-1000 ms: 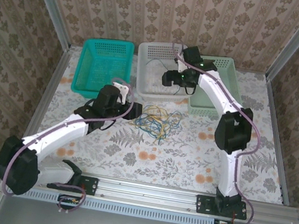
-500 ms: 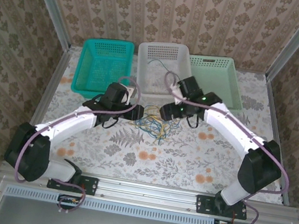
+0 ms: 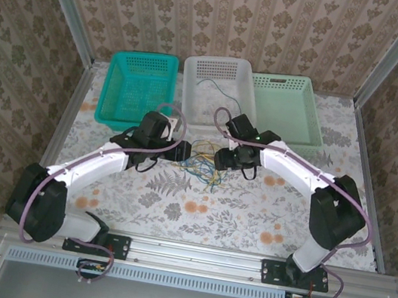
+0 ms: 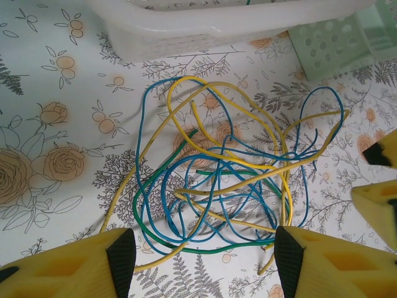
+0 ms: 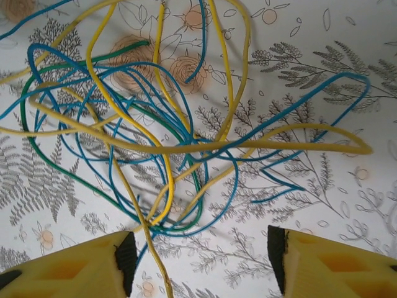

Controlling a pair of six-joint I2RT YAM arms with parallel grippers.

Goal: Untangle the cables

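Overhead, the cables (image 3: pixel 204 167) are being shown as a yellow, blue and green tangle on the floral table (image 3: pixel 251 204), near a white basket (image 3: pixel 190 113). The left hand (image 3: pixel 182 150) and right hand (image 3: pixel 224 159) are being held either side of it. From the left wrist, yellow fingers (image 4: pixel 93 264) are being held spread, the tangle lying just ahead. From the right wrist, fingers (image 5: pixel 322 264) are likewise being held apart above the strands.

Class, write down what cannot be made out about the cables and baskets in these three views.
- Top view: cables too small to count or trace.
- Left wrist view: white basket cut off by the top edge, its wall hiding the inside.
- Right wrist view: cables run off the top and left edges, ends unseen.
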